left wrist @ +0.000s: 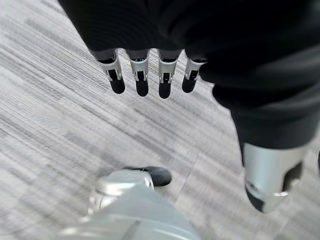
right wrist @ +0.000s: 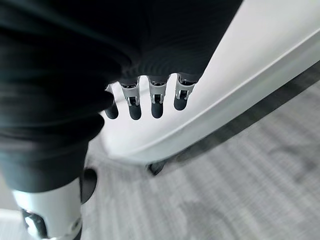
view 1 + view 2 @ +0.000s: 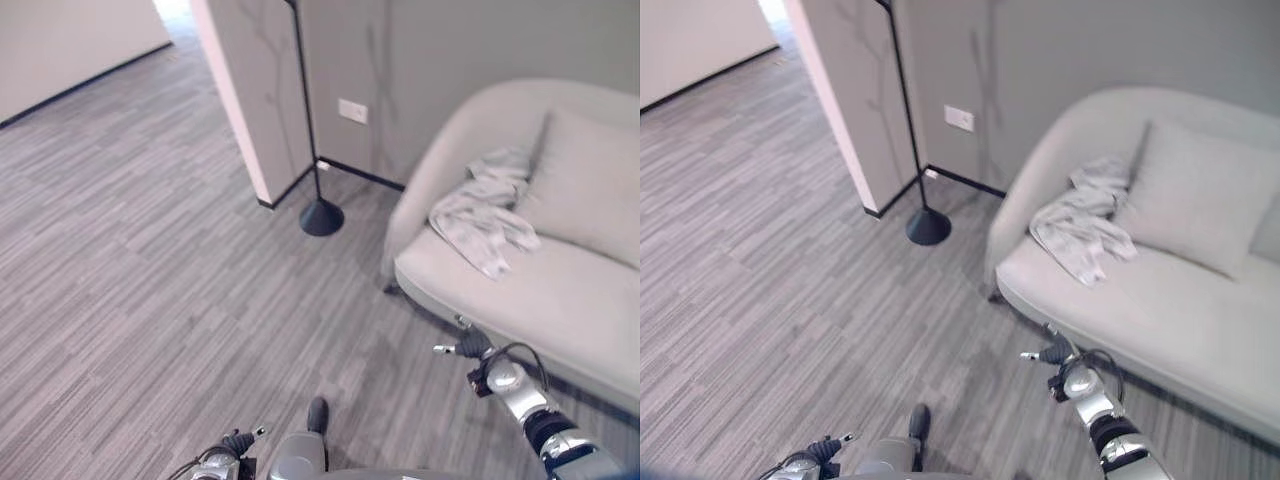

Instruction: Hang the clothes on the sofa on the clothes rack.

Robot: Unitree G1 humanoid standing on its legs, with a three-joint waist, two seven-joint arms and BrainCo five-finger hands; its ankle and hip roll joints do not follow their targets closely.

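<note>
Sofa (image 3: 520, 290): pale grey, rounded arm, standing against the grey wall (image 3: 430, 60) on the striped grey floor (image 3: 130, 270).
Clothes (image 3: 487, 210): one crumpled light-grey garment, lying on the seat at the sofa's arm end, its upper part draped up against the backrest, touching the cushion.
Cushion (image 3: 585, 185): pale grey, leaning on the backrest just beside the garment.
Clothes rack (image 3: 312, 130): thin black pole on a round black base, standing on the floor by the wall corner, near the sofa arm.
Left hand (image 1: 150, 75): above bare floor, fingers straight and apart, holding nothing.
Right hand (image 2: 145, 100): near the sofa's front edge, fingers straight, slightly spread, empty; well apart from the garment.
</note>
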